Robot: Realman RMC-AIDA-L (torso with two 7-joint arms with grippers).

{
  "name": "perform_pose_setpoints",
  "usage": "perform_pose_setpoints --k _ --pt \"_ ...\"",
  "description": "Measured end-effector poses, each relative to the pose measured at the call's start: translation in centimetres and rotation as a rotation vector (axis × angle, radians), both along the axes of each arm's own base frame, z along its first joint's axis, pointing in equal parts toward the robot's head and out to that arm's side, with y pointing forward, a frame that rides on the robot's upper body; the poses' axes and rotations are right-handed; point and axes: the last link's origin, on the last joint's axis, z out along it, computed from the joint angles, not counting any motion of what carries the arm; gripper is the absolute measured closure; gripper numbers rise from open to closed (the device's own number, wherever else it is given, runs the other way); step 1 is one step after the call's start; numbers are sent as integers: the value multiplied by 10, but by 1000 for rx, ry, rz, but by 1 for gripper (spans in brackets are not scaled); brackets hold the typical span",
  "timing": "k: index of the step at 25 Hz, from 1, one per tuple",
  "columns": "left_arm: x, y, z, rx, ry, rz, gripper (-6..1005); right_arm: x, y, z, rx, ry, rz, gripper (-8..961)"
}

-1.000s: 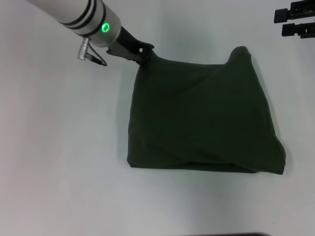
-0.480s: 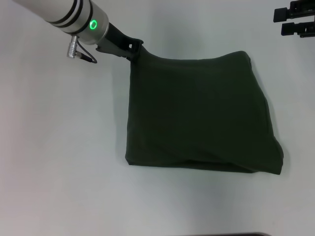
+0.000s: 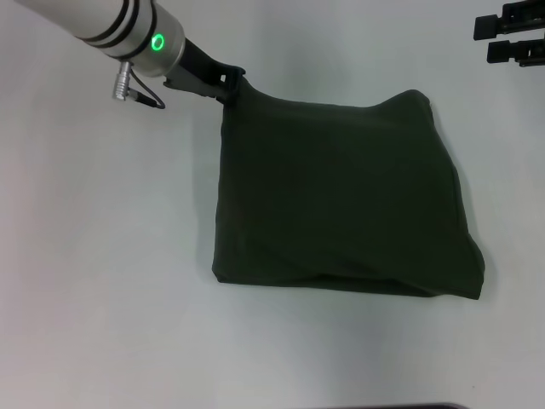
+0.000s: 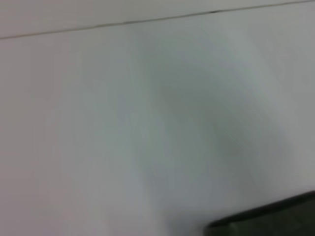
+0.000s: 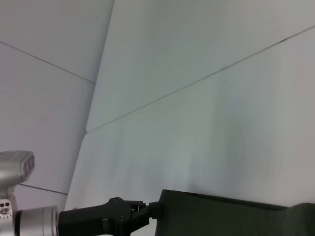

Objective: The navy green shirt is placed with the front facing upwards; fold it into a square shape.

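Navy green shirt (image 3: pixel 341 192), head view: the garment lay folded into a rough four-sided shape on the white table (image 3: pixel 102 281), plain dark side up, with no lettering visible. The left gripper (image 3: pixel 230 83) pinched the far left corner of the cloth between closed fingers. The right gripper (image 3: pixel 509 38) sat at the far right edge, well apart from the shirt; its fingers were partly open.

Left wrist view: mostly bare table, with a dark edge of the shirt (image 4: pixel 268 221) at one corner.

Right wrist view: the left gripper (image 5: pixel 150 211) was clamped on the shirt's (image 5: pixel 231 216) corner.
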Motion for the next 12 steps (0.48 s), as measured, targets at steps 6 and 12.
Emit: perform_pose_setpoints --k 6,12 --pt "-14 2 12 38 2 27 851 1 0 -1 -3 3 -5 356" --pt "-26 3 54 118 -90 90 757 1 0 0 0 1 -5 355"
